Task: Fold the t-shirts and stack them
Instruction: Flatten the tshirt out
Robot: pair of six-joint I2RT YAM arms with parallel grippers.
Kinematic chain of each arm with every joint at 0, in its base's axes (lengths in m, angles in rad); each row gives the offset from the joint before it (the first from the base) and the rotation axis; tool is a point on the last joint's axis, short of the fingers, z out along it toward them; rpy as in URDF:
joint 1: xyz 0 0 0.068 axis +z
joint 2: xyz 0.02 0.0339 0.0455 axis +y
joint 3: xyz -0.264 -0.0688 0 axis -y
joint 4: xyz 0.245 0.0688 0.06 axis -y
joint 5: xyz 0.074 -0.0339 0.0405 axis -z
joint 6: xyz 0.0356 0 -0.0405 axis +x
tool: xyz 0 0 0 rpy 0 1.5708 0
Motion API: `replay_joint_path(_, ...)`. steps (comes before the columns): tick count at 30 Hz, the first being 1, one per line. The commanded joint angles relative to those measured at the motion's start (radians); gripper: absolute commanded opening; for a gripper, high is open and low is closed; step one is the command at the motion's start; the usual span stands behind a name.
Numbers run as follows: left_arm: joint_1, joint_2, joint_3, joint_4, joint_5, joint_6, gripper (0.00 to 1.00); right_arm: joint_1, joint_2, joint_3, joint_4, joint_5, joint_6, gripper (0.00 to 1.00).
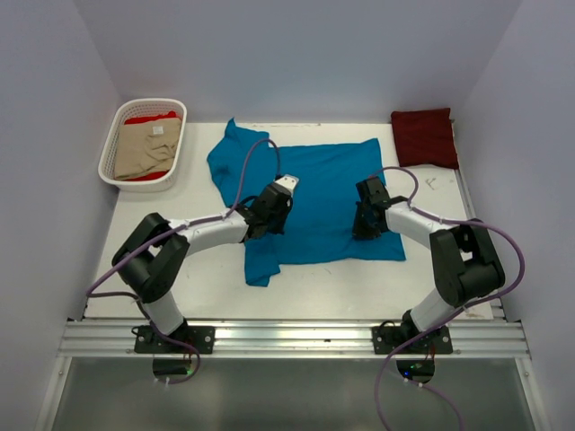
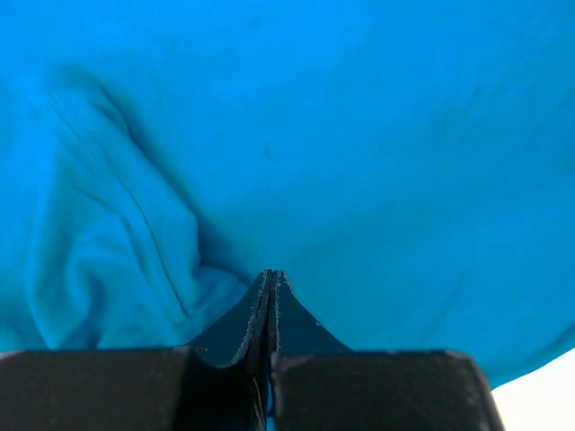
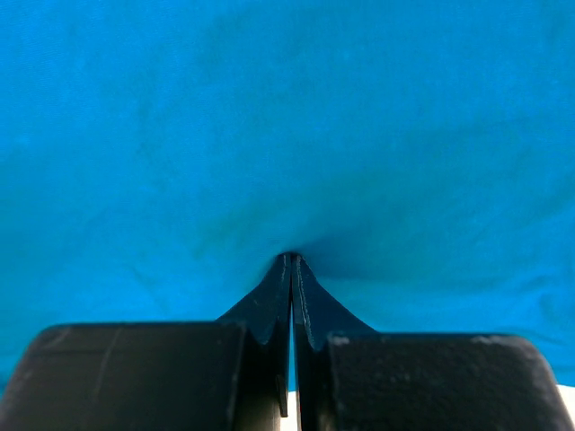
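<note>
The teal-blue t-shirt lies spread on the white table, with a sleeve bunched at the far left and a flap hanging toward the near left. My left gripper is shut, its tips pinching the cloth on the shirt's left part; the left wrist view shows the shirt and the gripper. My right gripper is shut, pinching the shirt's right part; the right wrist view shows the shirt and the gripper. The dark maroon t-shirt lies folded at the far right. The beige t-shirt and the bright red t-shirt are in the basket.
The white slotted basket stands at the far left corner. White walls close in the table on the left, back and right. A metal rail runs along the near edge by the arm bases.
</note>
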Motion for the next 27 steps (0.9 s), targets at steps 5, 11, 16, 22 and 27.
replay_joint_path(5,0.010,-0.052,0.103,0.042,-0.092,0.000,0.00,0.015,-0.094,0.092,-0.023,-0.221,-0.059,0.00)
replay_joint_path(11,0.063,0.035,0.139,0.045,-0.068,-0.019,0.00,0.015,0.017,0.306,-0.029,-0.290,-0.069,0.00)
replay_joint_path(16,0.109,0.122,0.158,0.074,-0.040,-0.027,0.00,0.012,0.243,0.524,-0.049,-0.264,-0.047,0.00)
replay_joint_path(22,0.139,0.130,0.171,0.106,-0.016,-0.026,0.00,0.013,0.492,0.701,-0.001,-0.330,-0.029,0.00)
replay_joint_path(27,0.139,0.087,0.165,0.103,-0.002,-0.026,0.00,0.013,0.499,0.646,0.083,-0.356,-0.003,0.00)
